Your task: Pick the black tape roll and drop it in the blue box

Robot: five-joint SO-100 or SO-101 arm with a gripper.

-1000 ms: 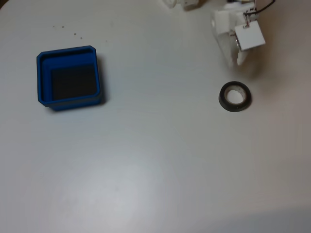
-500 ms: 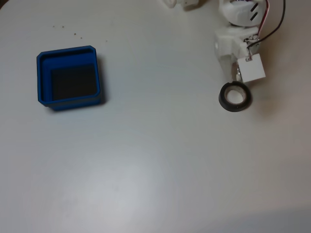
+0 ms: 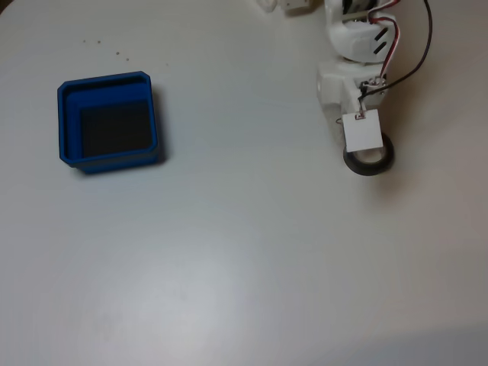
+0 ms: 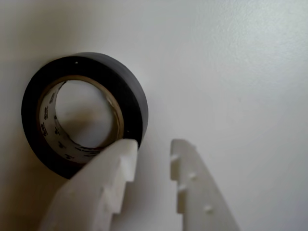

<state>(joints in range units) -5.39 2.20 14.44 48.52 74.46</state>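
Step in hand: the approach to pick-up. The gripper (image 4: 150,154) hangs at the tape roll (image 4: 84,113) on the table (image 3: 244,252), jaws narrowly parted, holding nothing. Next move, in my judgement: widen and straddle the roll's wall; the blue box (image 3: 109,122) lies well apart.

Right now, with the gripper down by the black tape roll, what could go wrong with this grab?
1. In the wrist view the gripper is open, with one fingertip over the rim of the black tape roll and the gap beside the roll over bare table. Closing here may pinch nothing or push the roll aside.
2. The blue box sits far across the table in the fixed view, so a weak pinch on one wall could slip on the way.
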